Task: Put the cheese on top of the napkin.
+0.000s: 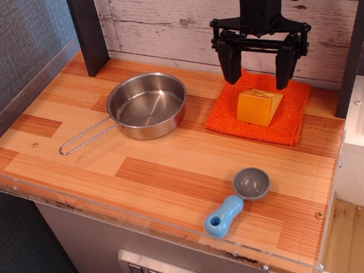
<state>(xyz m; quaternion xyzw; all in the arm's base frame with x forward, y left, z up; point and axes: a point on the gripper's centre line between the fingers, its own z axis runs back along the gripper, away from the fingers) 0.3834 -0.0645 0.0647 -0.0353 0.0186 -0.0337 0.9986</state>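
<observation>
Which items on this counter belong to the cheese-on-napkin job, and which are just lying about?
Part of the job:
cheese, resting on the napkin
napkin
gripper, open above the cheese

Just lying about:
steel pan
blue-handled measuring scoop

The pincer (258, 71) hides the napkin's (232, 110) rear edge; the arm runs off the top.
</observation>
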